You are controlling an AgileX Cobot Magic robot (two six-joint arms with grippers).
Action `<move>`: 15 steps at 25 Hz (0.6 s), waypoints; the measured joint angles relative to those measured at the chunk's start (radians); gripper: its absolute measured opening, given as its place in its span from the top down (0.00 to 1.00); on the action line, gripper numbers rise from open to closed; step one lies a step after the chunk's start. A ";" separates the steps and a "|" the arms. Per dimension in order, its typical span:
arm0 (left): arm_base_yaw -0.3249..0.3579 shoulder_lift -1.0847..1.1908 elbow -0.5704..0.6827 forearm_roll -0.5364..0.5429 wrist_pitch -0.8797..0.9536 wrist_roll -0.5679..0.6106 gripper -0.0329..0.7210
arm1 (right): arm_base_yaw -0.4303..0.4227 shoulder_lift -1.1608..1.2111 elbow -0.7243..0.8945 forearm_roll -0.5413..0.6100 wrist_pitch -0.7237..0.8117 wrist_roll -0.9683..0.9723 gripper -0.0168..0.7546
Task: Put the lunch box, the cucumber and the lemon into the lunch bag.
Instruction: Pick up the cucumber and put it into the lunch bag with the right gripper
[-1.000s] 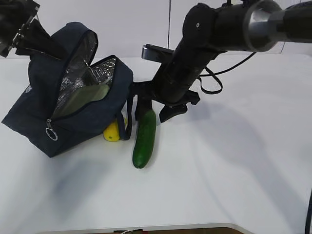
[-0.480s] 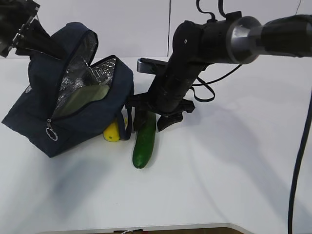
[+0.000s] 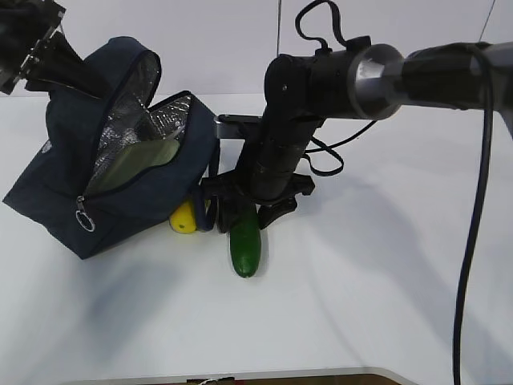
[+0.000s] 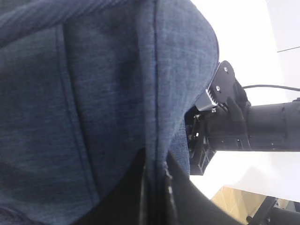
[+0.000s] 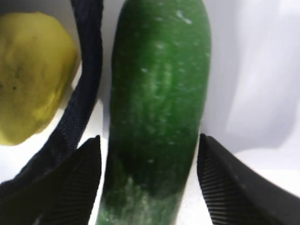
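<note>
The navy lunch bag point(image 3: 120, 160) stands open at the left, its silver lining showing, with the lunch box's pale green lid point(image 3: 132, 164) inside. My left gripper point(image 3: 40, 48) is shut on the bag's top fabric point(image 4: 93, 93) and holds it up. The yellow lemon point(image 3: 184, 216) lies on the table against the bag, next to a strap point(image 5: 84, 89). The dark green cucumber point(image 3: 244, 245) lies beside it. My right gripper point(image 3: 247, 210) is open and straddles the cucumber point(image 5: 157, 108), one finger on each side, with small gaps. The lemon also shows in the right wrist view point(image 5: 33, 75).
The white table point(image 3: 385, 265) spreads to the right and front. The right arm's cables point(image 3: 329, 156) hang over the table behind the cucumber. A white wall stands behind.
My right gripper has moved down over the cucumber, and now its fingers sit on either side of it. The cucumber shifted slightly. The left gripper and bag have not moved.
</note>
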 joint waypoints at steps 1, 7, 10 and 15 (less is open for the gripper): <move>0.000 0.000 0.000 0.000 0.000 0.000 0.97 | 0.000 0.001 -0.002 -0.002 0.004 0.002 0.32; 0.000 0.000 0.000 0.002 0.000 0.000 0.97 | 0.000 0.001 -0.002 -0.008 0.050 0.002 0.49; 0.000 0.000 0.000 0.002 0.000 0.000 0.97 | 0.000 0.001 -0.007 -0.008 0.074 0.002 0.53; 0.000 0.000 0.000 0.004 0.000 0.000 0.97 | 0.000 0.001 -0.085 -0.009 0.195 0.004 0.54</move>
